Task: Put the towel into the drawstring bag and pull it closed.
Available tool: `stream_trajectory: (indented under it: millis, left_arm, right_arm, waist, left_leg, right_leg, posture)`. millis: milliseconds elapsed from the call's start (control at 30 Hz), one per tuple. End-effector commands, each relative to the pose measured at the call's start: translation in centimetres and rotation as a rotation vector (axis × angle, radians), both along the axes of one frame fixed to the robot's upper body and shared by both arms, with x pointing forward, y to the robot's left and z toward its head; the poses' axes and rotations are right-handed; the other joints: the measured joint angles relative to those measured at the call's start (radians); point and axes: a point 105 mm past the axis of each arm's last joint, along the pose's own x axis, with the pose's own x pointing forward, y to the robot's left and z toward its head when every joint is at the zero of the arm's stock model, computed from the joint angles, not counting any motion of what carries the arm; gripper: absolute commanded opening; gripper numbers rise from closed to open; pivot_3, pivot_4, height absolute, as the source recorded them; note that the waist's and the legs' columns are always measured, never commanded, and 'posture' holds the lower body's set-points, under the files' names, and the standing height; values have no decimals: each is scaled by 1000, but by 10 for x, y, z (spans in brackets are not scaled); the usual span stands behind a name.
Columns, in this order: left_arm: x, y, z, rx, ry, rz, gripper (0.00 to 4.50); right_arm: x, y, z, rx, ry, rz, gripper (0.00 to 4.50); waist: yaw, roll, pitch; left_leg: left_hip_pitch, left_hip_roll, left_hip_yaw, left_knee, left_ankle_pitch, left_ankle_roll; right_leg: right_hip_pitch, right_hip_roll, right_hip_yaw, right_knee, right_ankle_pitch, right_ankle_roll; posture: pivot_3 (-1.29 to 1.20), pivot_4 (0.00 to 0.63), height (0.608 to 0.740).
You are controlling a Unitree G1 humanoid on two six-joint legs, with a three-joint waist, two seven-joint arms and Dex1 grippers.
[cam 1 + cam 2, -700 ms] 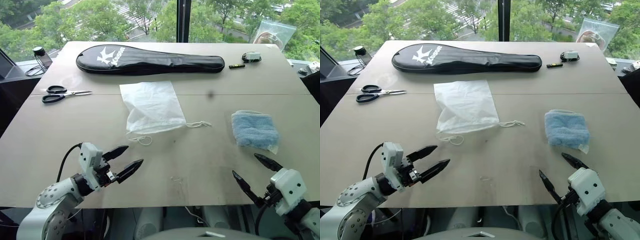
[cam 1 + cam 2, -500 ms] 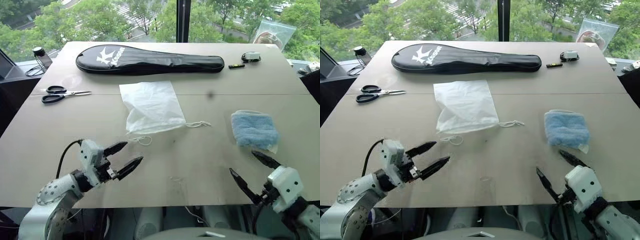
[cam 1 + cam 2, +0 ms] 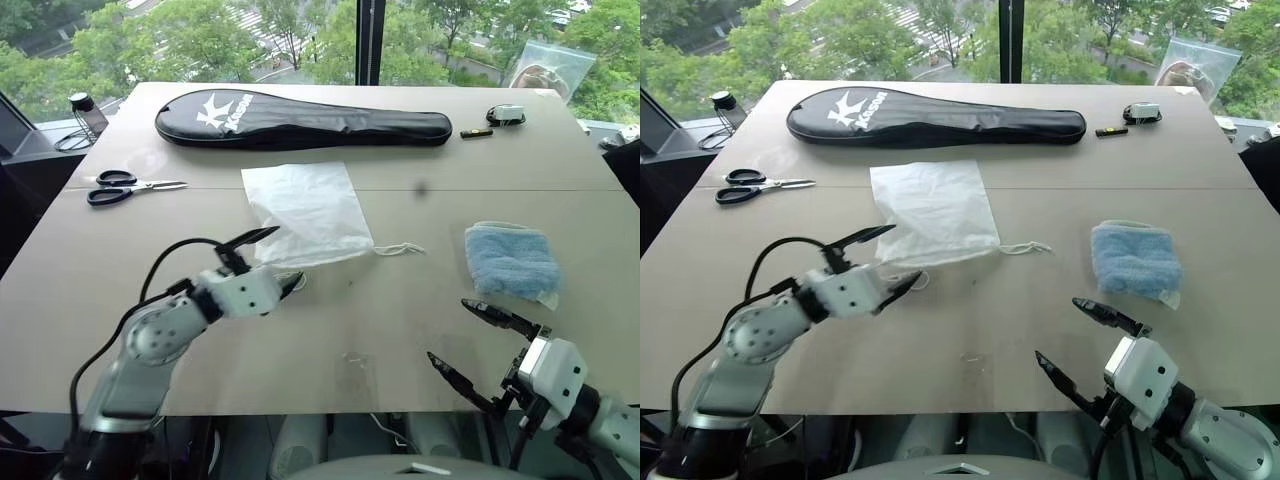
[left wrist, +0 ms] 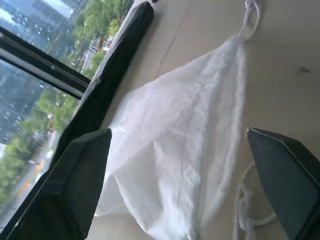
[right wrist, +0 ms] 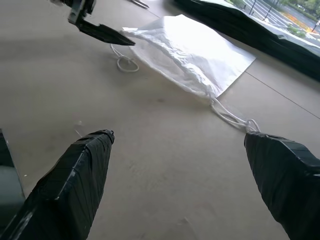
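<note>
Since the earlier frames the left gripper (image 3: 268, 262) has swung forward and inward across the table (image 3: 330, 330), from its near edge up to the near edge of the drawstring bag (image 3: 308, 212); its two black fingers are spread wide and hold nothing, one tip over the bag's near-left corner, the other by the loop of white cord (image 3: 293, 281) lying just beside that edge. Whether a tip touches the fabric I cannot tell. From the left wrist the bag (image 4: 185, 145) lies straight ahead between the parted fingers, flat and crumpled, with the black racket cover (image 4: 110, 75) beyond it.

Meanwhile the right gripper (image 3: 480, 345) has turned a little, its fingers now set more across than along; they stand wide apart and empty, above the table near its front edge. The towel (image 3: 508, 260) lies folded just beyond that gripper's farther finger, apart from it, and well to the right of the bag. A second cord loop (image 3: 398, 249) trails from the bag's near-right corner toward the towel.

Farther off, beyond the left gripper, scissors (image 3: 128, 186) lie left of the bag
</note>
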Motion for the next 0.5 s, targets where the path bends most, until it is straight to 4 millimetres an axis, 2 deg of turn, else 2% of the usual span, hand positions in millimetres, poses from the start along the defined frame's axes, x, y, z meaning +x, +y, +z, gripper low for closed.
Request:
stream_trajectory:
  millis: [33,133,233,267,300,367,433,467,500]
  left_arm:
    - [16,-17,4,94,-115,-18,4482]
    - [35,-31,9,97,-166,1,4482]
    - [45,-36,6,128,-168,6,4482]
    - [49,-39,5,136,-161,-2,3951]
    - [52,-41,4,141,-157,-8,3644]
    - [58,-43,6,143,-148,-9,2710]
    - [62,-40,4,125,-96,6,1844]
    - [64,-37,3,101,-58,21,1238]
    - [65,-37,3,82,-29,19,1039]
  right_arm:
    - [-1,4,7,-9,-52,-4,4500]
    - [5,3,11,0,-73,-57,4500]
    - [11,2,12,-20,-89,-111,4500]
    - [15,-2,10,-52,-94,-167,4500]
    - [19,-5,9,-76,-98,-210,4500]
    - [19,-3,7,28,25,-185,4500]
    - [30,-16,14,73,26,-281,4500]
    - [36,-25,18,62,0,-342,4500]
    - [42,-35,22,52,-25,-403,4500]
  waist:
    - [-1,0,0]
    - [1,0,0]
    - [-2,0,0]
    - [-5,0,0]
    - [-6,0,0]
    - [-7,0,0]
    - [-7,0,0]
    - [-8,0,0]
    - [-9,0,0]
  left_leg:
    - [0,0,0,0,0,0]
    - [0,-3,-1,0,0,0]
    - [-1,-3,-1,1,0,0]
    - [0,-3,-1,1,0,0]
    - [0,-3,-1,0,0,0]
    - [-1,-3,-1,0,0,0]
    - [-1,-3,-1,1,0,0]
    - [-1,-3,-2,1,0,0]
    - [-1,-3,-2,1,0,0]
  right_leg:
    - [0,0,0,0,0,0]
    - [0,1,-1,0,2,3]
    - [0,1,-1,1,2,4]
    - [0,1,0,1,2,4]
    - [0,1,0,1,2,4]
    - [0,1,-1,1,2,4]
    - [0,1,-1,1,2,4]
    - [0,1,-1,1,2,4]
    - [0,1,-1,2,3,4]
  posture:
    - [0,150,740]
    - [0,150,740]
    - [0,150,740]
    - [0,150,740]
    - [0,150,740]
    - [0,150,740]
    - [0,150,740]
    - [0,150,740]
    - [0,150,740]
